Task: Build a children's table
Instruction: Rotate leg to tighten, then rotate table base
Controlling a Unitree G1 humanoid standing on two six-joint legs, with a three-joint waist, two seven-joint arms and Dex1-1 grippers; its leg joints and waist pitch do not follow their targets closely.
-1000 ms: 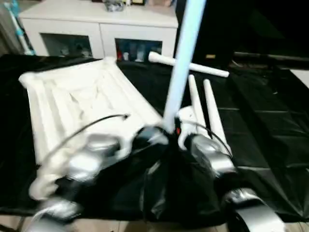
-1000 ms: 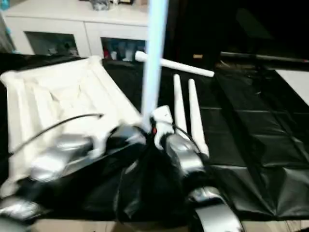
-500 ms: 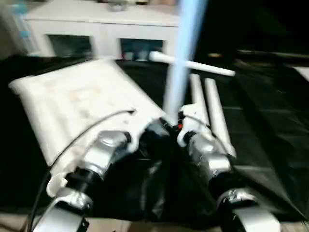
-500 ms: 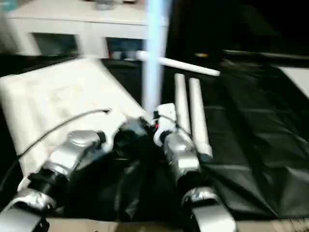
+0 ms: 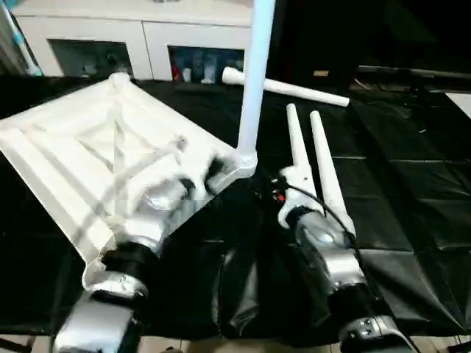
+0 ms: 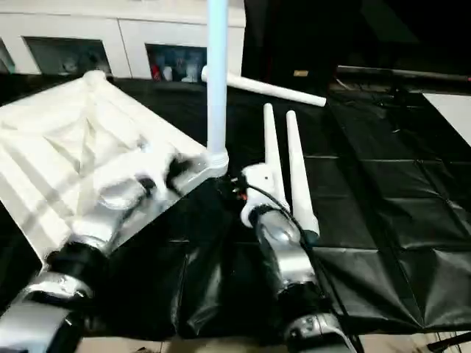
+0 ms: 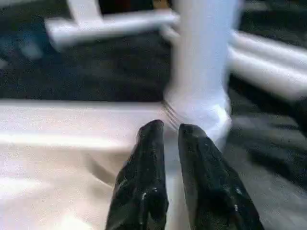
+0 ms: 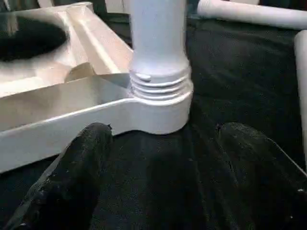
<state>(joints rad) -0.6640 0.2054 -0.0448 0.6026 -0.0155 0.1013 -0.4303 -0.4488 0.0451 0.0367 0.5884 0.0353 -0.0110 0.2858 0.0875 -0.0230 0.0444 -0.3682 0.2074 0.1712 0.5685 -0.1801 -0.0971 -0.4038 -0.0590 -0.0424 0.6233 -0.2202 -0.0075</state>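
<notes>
The white tabletop [image 5: 88, 154] lies underside up on the left, its ribs and X-brace showing. One white leg [image 5: 254, 73] stands upright in the near-right corner socket [image 8: 160, 108]. My left gripper [image 7: 170, 128] hovers over the tabletop's rim just beside that socket, its fingers [image 7: 151, 143] a narrow slit apart with nothing between them. My right gripper [image 8: 165, 128] is open wide on the black cover a little in front of the socket, touching nothing. Two more legs [image 5: 309, 154] lie side by side on the right, and a third leg [image 5: 287, 87] lies crosswise behind them.
A black sheet [image 5: 397, 191] covers the whole work surface, crumpled near its front edge [image 5: 243, 294]. A white cabinet [image 5: 147, 33] with glass doors stands behind the tabletop. Dark furniture fills the back right.
The view has shifted. My right gripper has opened wider but barely moved. The left gripper's fingers have parted slightly. The leg still stands in its socket.
</notes>
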